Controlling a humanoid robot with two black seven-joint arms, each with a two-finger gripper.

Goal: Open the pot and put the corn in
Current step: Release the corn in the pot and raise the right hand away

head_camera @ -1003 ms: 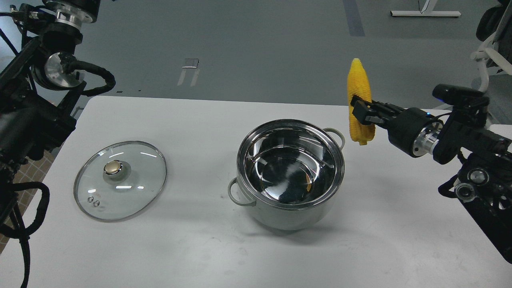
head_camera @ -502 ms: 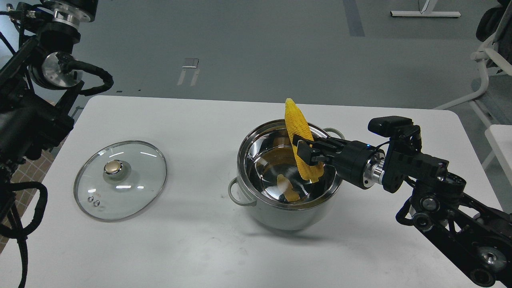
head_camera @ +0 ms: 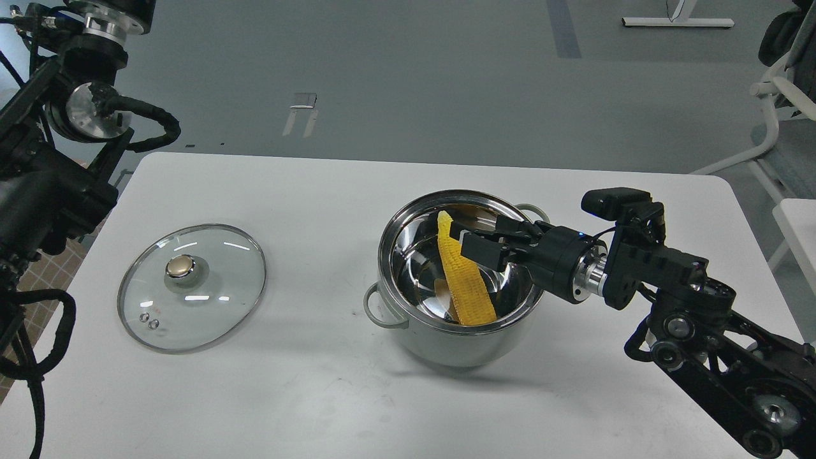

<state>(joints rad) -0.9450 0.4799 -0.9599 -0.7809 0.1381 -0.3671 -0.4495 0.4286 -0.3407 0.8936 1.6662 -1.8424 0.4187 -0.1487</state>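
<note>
The pale grey-green pot (head_camera: 446, 347) stands open at the table's middle, its steel inside showing. The yellow corn (head_camera: 464, 280) lies inside it, its lower end toward the near side and its tip up toward the far left. My right gripper (head_camera: 492, 237) reaches in over the pot's right rim, just right of the corn's upper part. Its jaws stand apart and the corn rests free of them. Of my left arm (head_camera: 57, 159), only the thick links show at the left edge; its gripper is out of view.
The round glass lid (head_camera: 210, 299) with a gold knob (head_camera: 181, 268) lies flat on the white table (head_camera: 306, 395), left of the pot. A white chair (head_camera: 781, 95) stands beyond the table's far right corner.
My right gripper carried the corn from the right, above the table, to over the pot. The corn then dropped out of the jaws and now leans inside the pot.
</note>
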